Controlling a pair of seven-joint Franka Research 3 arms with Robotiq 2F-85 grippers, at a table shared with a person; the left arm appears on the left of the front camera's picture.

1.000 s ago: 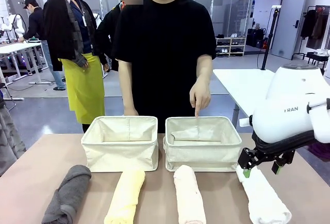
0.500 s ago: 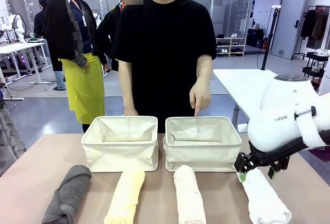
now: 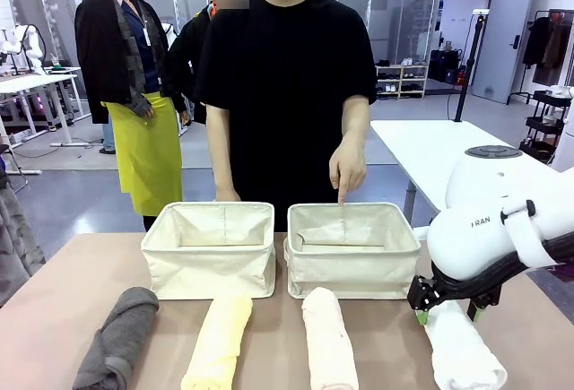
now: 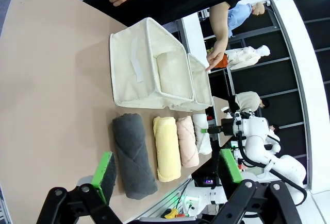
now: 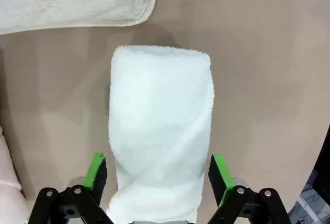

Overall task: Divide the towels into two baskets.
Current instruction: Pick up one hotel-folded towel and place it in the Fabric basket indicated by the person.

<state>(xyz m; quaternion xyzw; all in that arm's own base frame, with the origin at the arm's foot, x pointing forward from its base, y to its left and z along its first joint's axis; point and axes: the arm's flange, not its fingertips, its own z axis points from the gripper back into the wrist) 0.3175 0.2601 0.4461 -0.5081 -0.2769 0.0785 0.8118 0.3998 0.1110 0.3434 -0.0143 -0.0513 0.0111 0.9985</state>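
Below, white towel point(image 5: 160, 131) between parted jaws

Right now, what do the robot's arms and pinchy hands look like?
The right arm is a smooth, rounded white shell with grey letters printed on it, a white band round it and a black bracket at the wrist. The right gripper and left gripper match: black metal linkages with round silver pivot bolts, each ending in two flat fingers faced with bright green pads.
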